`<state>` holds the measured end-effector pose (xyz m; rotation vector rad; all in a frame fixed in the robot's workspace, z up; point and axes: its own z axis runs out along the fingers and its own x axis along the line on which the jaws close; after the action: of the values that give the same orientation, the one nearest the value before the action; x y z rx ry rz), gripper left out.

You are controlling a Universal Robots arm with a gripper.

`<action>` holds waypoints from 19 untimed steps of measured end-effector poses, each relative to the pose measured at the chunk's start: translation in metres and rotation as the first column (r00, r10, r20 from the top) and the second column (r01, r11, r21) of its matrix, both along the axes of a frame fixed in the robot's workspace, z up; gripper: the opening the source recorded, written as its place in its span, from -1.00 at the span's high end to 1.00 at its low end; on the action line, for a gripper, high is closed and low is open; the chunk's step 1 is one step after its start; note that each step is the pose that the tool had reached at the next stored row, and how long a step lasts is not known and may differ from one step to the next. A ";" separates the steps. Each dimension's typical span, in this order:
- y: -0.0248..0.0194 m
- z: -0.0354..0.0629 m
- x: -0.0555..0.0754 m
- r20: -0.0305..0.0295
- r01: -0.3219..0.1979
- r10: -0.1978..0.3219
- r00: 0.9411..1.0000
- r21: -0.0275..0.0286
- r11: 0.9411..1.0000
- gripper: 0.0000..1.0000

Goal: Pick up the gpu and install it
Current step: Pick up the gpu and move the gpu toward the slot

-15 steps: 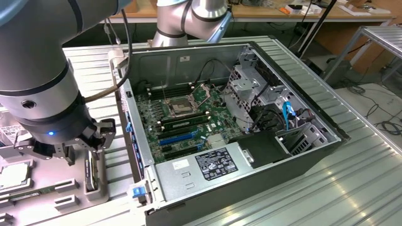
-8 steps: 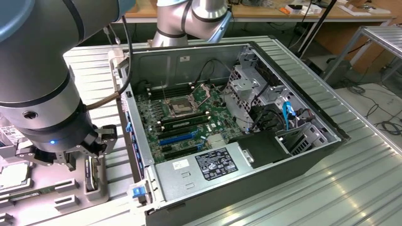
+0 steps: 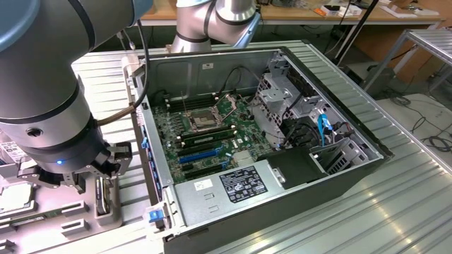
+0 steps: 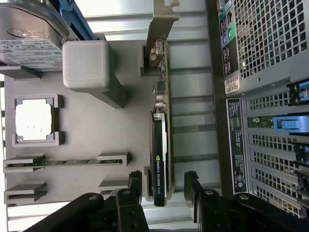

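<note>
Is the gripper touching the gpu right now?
Apart. In the wrist view the open gripper straddles the gpu, with a clear gap showing between the card and each jaw.

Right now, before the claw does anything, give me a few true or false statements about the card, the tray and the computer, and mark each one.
1. The gpu stands on edge in a slot of the gray tray. True.
2. The claw is shut on the gpu. False: its fingers stand open, one on each side of the card.
3. The computer case is open on its side, with the motherboard showing. True.
4. The tray's square pocket is empty. False: a processor chip lies in it.
</note>
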<state>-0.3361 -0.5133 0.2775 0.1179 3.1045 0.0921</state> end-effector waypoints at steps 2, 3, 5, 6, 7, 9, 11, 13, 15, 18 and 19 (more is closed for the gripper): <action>-0.0003 -0.0009 0.000 0.000 0.000 0.000 1.000 0.000 1.000 0.04; -0.0005 -0.0016 0.000 0.000 0.000 0.000 1.000 0.001 1.000 0.04; -0.0010 -0.0028 0.000 0.000 0.000 0.000 1.000 0.001 1.000 0.04; -0.0011 -0.0032 0.000 0.000 0.000 0.000 1.000 0.002 1.000 0.04; -0.0012 -0.0034 0.000 0.000 0.000 0.000 1.000 0.002 1.000 0.04; -0.0013 -0.0038 0.000 0.000 0.000 0.000 1.000 0.002 1.000 0.04; -0.0014 -0.0041 0.000 0.000 0.000 0.000 1.000 0.002 1.000 0.04; -0.0014 -0.0047 0.000 0.000 0.000 0.000 1.000 0.004 1.000 0.04; -0.0015 -0.0054 0.000 0.000 0.000 0.000 1.000 0.005 1.000 0.04; -0.0016 -0.0061 0.000 0.000 0.000 0.000 1.000 0.006 1.000 0.04; -0.0016 -0.0063 0.000 0.000 0.000 0.000 1.000 0.007 1.000 0.04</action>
<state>-0.3361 -0.5149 0.2713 0.1181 3.1042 0.1024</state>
